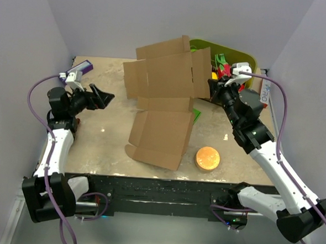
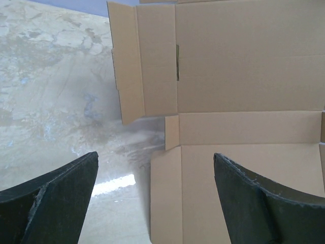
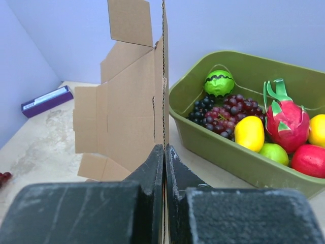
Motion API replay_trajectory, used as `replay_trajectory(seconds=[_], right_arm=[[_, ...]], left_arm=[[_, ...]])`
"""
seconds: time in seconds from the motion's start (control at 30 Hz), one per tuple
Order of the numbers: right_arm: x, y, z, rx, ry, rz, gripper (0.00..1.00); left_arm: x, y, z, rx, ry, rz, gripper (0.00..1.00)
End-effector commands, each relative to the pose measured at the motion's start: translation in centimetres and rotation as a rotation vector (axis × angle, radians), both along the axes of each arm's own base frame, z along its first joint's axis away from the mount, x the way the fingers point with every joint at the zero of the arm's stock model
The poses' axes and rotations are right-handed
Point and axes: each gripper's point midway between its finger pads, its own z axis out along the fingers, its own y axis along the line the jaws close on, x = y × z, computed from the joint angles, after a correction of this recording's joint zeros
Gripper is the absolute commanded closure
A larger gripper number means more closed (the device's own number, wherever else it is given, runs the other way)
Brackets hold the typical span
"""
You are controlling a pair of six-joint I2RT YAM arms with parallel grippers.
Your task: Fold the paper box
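Note:
The paper box point(image 1: 164, 100) is an unfolded brown cardboard sheet with flaps. Its lower panel lies on the table and its upper half stands raised. My right gripper point(image 1: 214, 91) is shut on the sheet's right edge and holds it up; in the right wrist view the cardboard point(image 3: 132, 107) runs edge-on between my closed fingers point(image 3: 152, 168). My left gripper point(image 1: 101, 98) is open and empty, left of the box and apart from it. In the left wrist view the box point(image 2: 244, 101) fills the right side between and beyond my fingers point(image 2: 61, 188).
An olive-green bin point(image 1: 249, 63) of toy fruit stands at the back right, also in the right wrist view point(image 3: 228, 147). A round orange disc point(image 1: 208, 158) lies near the front. A purple box point(image 1: 83, 68) lies at the back left. A green item point(image 1: 195, 113) peeks from behind the cardboard.

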Motion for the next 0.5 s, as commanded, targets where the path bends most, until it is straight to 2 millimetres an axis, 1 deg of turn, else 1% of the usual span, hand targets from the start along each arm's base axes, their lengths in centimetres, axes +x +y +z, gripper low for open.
replay_trajectory(seconds=[0.0,0.03,0.07,0.1,0.17,0.2,0.23,0.27,0.3,0.33,0.4,0.43,0.47], right_arm=[[-1.6,0.0,2.2,0.048,-0.029,0.043,1.0],[-2.1,0.2,2.8,0.057,-0.03,0.06,1.0],[-2.4,0.4,2.8,0.069,-0.017,0.079,1.0],[-3.5,0.7,3.3,0.078,-0.019,0.121,1.0],[-4.6,0.7,3.9,0.099,-0.027,0.149,1.0],[-5.6,0.4,4.3,0.103,-0.03,0.157,1.0],[-6.1,0.0,5.0,0.108,-0.04,0.154,1.0],[-6.5,-0.3,5.3,0.105,-0.041,0.149,1.0],[-6.9,-0.6,5.1,0.096,-0.023,0.147,1.0],[-7.6,-1.0,6.2,0.106,-0.045,0.148,1.0],[-8.4,-1.1,6.5,0.106,-0.045,0.162,1.0],[-8.7,-1.1,6.7,0.112,-0.049,0.171,1.0],[-9.0,-1.1,6.8,0.119,-0.046,0.178,1.0]], left_arm=[[-0.3,-0.3,1.8,0.016,-0.087,-0.045,0.0],[-0.4,-0.5,1.6,0.007,-0.082,-0.058,0.0],[-0.3,-0.7,1.7,0.0,-0.087,-0.069,0.0],[-0.3,-0.9,1.6,-0.01,-0.086,-0.083,0.0],[-0.4,-1.5,1.6,-0.036,-0.086,-0.123,0.0],[-0.5,-1.6,1.6,-0.043,-0.083,-0.132,0.0],[-0.4,-1.5,1.5,-0.046,-0.078,-0.125,0.0],[-0.4,-1.4,1.3,-0.046,-0.07,-0.119,0.0],[-0.3,-1.3,1.1,-0.046,-0.065,-0.112,0.0],[-0.1,-1.1,0.8,-0.045,-0.053,-0.098,0.0],[0.0,-1.1,0.1,-0.06,-0.029,-0.093,0.0],[0.0,-1.2,-0.6,-0.079,-0.002,-0.105,0.0],[0.1,-1.5,-0.5,-0.089,-0.017,-0.12,0.0]])
